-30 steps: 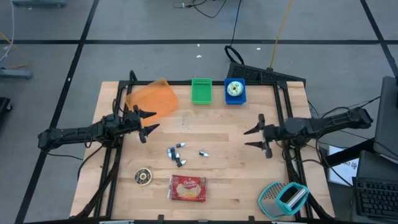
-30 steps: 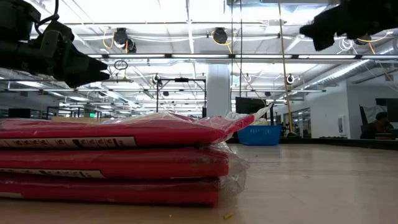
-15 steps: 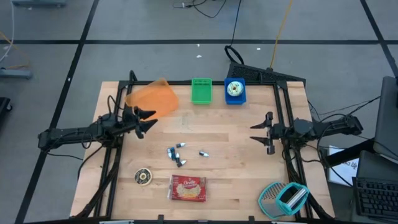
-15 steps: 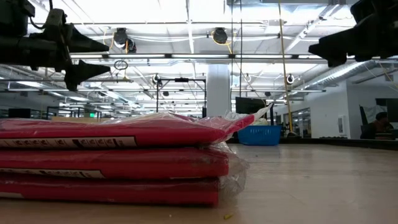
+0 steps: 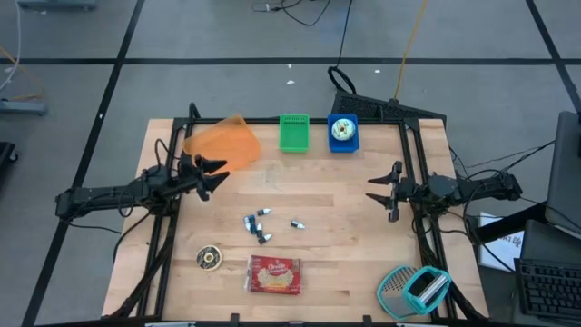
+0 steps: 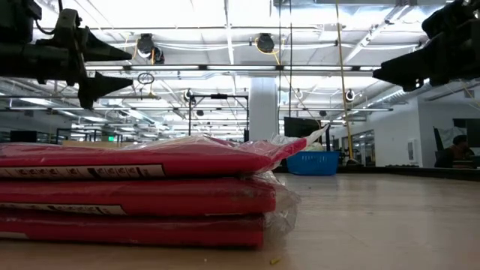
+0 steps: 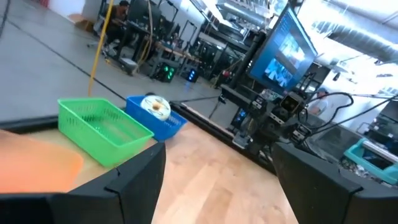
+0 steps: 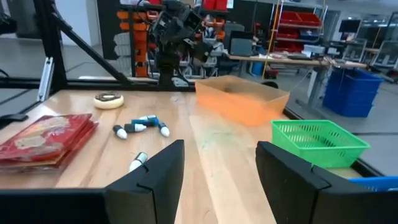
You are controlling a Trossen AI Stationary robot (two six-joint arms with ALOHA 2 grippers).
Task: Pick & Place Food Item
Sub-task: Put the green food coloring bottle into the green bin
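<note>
From above, the wooden surface (image 5: 345, 236) carries a red packet of food (image 5: 274, 275) near its front edge, a round toy donut beside it, and a scatter of small tubes (image 5: 258, 223) towards the middle; along the far edge stand an orange bin (image 5: 222, 143), a green basket (image 5: 293, 133) and a blue basket (image 5: 342, 133) with something round and pale inside. The left claw (image 5: 208, 175) hangs at the left side just beside the orange bin, its fingers spread and empty; the right claw (image 5: 390, 192) hangs at the right edge, also parted with nothing in it. Both sit well apart from the packet, so no pick seems begun, and the bins at the back look like the likely drop places. At table height, the red packet (image 6: 139, 191) fills the foreground in its clear wrap, lying flat, with the left claw (image 6: 112, 66) and right claw (image 6: 394, 71) high above it at either side. From the left wrist, the green basket (image 7: 104, 127) and blue basket (image 7: 155, 114) lie ahead between two open fingers (image 7: 134, 186). From the right wrist, the packet (image 8: 43, 138), tubes (image 8: 140, 127), toy donut, orange bin (image 8: 242, 99) and green basket (image 8: 317, 140) spread out beyond its parted fingers (image 8: 146, 183).
</note>
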